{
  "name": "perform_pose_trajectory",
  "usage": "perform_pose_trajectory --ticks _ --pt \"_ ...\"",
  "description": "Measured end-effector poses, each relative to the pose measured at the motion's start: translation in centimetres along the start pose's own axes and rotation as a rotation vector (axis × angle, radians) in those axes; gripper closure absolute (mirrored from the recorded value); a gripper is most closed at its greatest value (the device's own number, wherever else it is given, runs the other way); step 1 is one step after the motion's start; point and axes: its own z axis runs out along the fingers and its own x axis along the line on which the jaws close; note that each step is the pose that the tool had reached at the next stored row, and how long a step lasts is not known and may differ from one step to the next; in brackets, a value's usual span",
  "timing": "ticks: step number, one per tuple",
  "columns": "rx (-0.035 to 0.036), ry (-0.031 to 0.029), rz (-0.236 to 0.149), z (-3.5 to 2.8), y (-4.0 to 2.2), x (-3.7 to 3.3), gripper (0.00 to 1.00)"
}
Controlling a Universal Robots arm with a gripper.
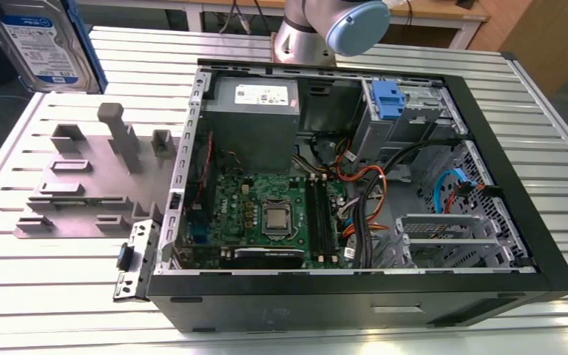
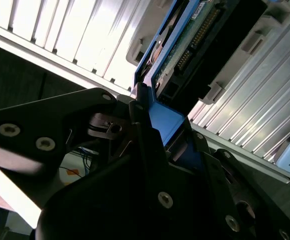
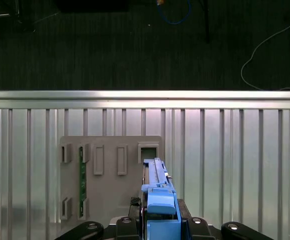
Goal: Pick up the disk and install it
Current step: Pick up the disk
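The disk (image 1: 42, 41), a silver drive with a white-and-blue label in a blue caddy, hangs in the air at the exterior view's upper left, above the grey holder plate (image 1: 86, 177). In the first wrist view the disk (image 3: 157, 192) stands edge-on over that plate (image 3: 110, 175), with my gripper (image 3: 157, 222) shut on its blue frame. The second wrist view shows the black fingers (image 2: 140, 125) clamped on the blue caddy (image 2: 167, 122), and the disk's green circuit board (image 2: 190, 35) faces the camera.
The open computer case (image 1: 521, 222) lies on the slatted table, with a grey power supply (image 1: 254, 103), motherboard (image 1: 264, 214) and a drive bay holding a blue part (image 1: 387, 100). A green memory stick (image 3: 82, 182) stands in a slot of the plate. The arm's base (image 1: 313, 29) rises behind the case.
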Motion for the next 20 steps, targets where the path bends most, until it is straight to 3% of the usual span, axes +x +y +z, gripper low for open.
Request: perform_pose_trajectory --ticks 20 --pt "0.0 0.0 0.0 -0.61 -0.01 0.01 0.64"
